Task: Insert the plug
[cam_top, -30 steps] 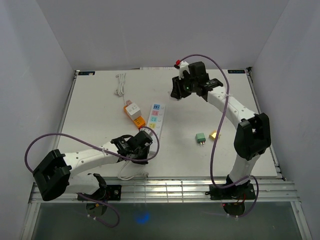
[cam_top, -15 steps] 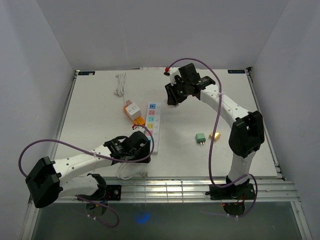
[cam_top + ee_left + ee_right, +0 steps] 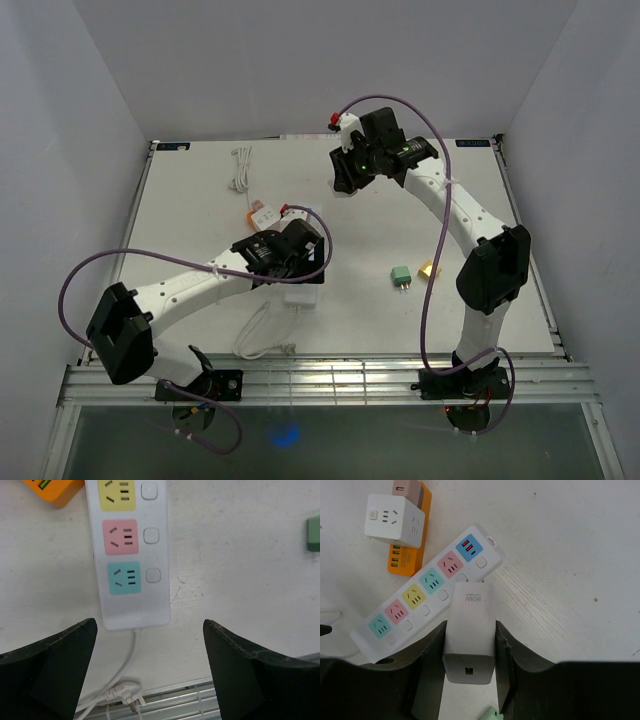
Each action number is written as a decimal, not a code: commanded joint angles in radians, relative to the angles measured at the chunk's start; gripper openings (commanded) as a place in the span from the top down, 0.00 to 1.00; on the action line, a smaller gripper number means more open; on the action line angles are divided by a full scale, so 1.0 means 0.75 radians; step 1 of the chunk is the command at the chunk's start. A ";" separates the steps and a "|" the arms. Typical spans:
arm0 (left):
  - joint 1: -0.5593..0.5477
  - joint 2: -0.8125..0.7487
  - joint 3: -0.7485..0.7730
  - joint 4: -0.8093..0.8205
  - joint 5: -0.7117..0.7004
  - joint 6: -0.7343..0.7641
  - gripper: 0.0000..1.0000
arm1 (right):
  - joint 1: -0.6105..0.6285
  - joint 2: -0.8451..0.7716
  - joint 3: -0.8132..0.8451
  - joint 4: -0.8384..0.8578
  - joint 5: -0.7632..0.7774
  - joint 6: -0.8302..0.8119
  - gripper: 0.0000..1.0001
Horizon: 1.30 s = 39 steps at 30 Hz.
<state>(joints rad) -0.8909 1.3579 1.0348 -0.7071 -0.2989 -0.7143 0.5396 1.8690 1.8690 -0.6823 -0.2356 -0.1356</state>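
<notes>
My right gripper (image 3: 470, 636) is shut on the plug (image 3: 469, 625), a white 80W charger block held by its sides. It hangs above the table, just off the blue end of the power strip (image 3: 427, 596). The white strip has coloured sockets in a row. In the top view the right gripper (image 3: 348, 178) hovers at the far middle. My left gripper (image 3: 290, 250) is open over the strip (image 3: 300, 297) and covers most of it. In the left wrist view the left gripper (image 3: 149, 626) straddles the strip's cord end (image 3: 132, 555) with nothing between its fingers.
An orange adapter (image 3: 410, 555) with a white cube socket (image 3: 395, 520) lies beside the strip. A green adapter (image 3: 401, 276) and a yellow one (image 3: 429, 270) sit at the right. The strip's cord (image 3: 131, 652) runs to the near edge. A white cable (image 3: 240, 170) lies far left.
My left gripper went from shut to open and moved away from the near edge, over the strip. The strip sits about where it was before. The right gripper shifted slightly left with the plug.
</notes>
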 commanded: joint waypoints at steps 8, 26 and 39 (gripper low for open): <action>0.092 0.320 0.150 -0.027 -0.029 0.095 0.02 | -0.053 -0.093 -0.048 0.028 0.077 0.040 0.92; 0.149 0.427 0.107 0.243 0.167 0.245 0.02 | -0.090 -0.091 -0.095 0.051 0.028 0.050 0.92; 0.159 0.527 0.066 0.299 0.272 0.351 0.16 | -0.096 -0.085 -0.095 0.047 0.022 0.042 0.92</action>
<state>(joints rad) -0.7719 1.7271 1.0988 -0.4995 -0.1535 -0.4961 0.4713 1.8458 1.7885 -0.6815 -0.2020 -0.1074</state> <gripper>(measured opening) 0.908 0.430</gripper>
